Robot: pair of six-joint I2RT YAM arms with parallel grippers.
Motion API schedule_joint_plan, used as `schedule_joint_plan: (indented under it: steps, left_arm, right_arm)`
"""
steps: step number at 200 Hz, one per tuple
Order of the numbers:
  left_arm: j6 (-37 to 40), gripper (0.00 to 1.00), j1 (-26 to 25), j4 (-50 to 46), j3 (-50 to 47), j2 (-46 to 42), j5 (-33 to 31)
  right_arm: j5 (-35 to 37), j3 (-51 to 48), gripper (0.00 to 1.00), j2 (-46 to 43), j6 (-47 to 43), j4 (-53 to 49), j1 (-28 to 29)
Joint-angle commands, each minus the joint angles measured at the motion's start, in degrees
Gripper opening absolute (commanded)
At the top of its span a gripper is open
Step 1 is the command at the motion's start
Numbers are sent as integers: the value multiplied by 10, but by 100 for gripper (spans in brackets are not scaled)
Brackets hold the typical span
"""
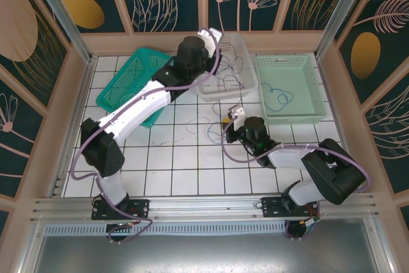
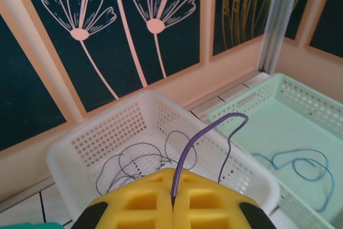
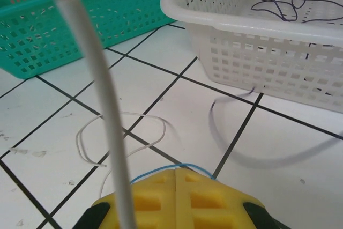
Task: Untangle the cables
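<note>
Above the white basket (image 1: 227,62) at 12 o'clock | left claw (image 2: 174,183) is pinching a purple cable (image 2: 185,154) that is looping back into the basket | right claw (image 3: 176,178) is clenching among loose cables (image 3: 123,119) on the worktop (image 1: 166,158), grasp unclear | cables are likely handling light, limp and snag-prone; gripping near free ends is looking safest

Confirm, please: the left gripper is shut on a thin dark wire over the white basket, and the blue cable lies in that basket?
Not quite: the blue cable lies in the pale green basket, as the left wrist view shows. The left gripper is indeed shut on a thin dark wire over the white basket.
</note>
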Motion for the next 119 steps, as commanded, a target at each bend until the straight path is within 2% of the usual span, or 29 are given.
schedule_joint_plan:
  steps: [1,39,78,119]
  left_arm:
    - [3,0,23,-45,57,75,6]
    - [-64,0,73,-60,168,199,33]
    - [-153,0,115,42,162,225,106]
    - [-169,1,137,-58,324,337,155]
  right_arm:
    - [-2,-7,0,-24,23,-11,4]
    - [-8,-3,0,-38,37,-34,4]
    - [1,-16,0,-54,49,-47,4]
    - [14,-19,0,-67,61,-77,1]
